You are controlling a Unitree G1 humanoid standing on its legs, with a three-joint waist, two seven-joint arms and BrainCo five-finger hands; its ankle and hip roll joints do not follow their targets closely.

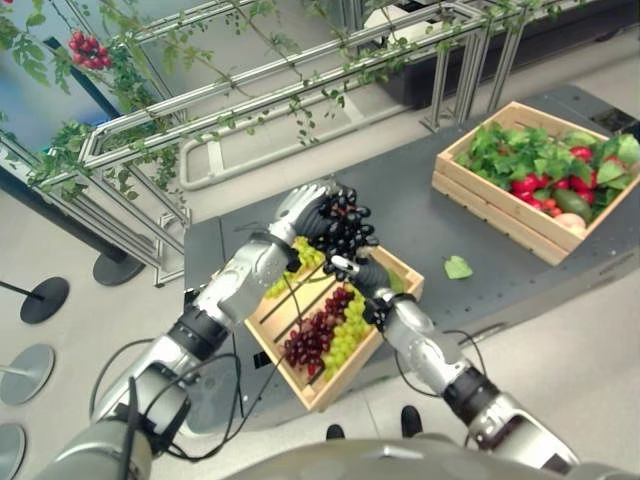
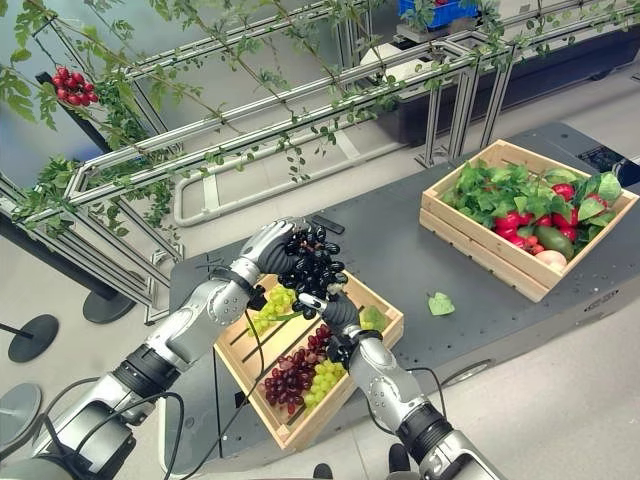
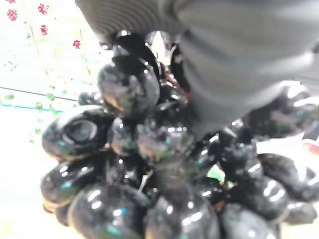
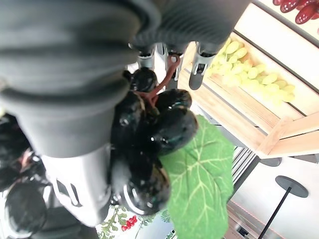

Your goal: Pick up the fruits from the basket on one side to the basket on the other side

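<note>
black grapes (image 1: pixel 343 228) | glossy bunch | only left hand (image 1: pixel 300 208) grips it

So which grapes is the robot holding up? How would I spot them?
Find the near wooden crate on the dark table. Above it the left hand holds the black grapes. The grapes lying in the crate are red or green; these are shiny black.
</note>
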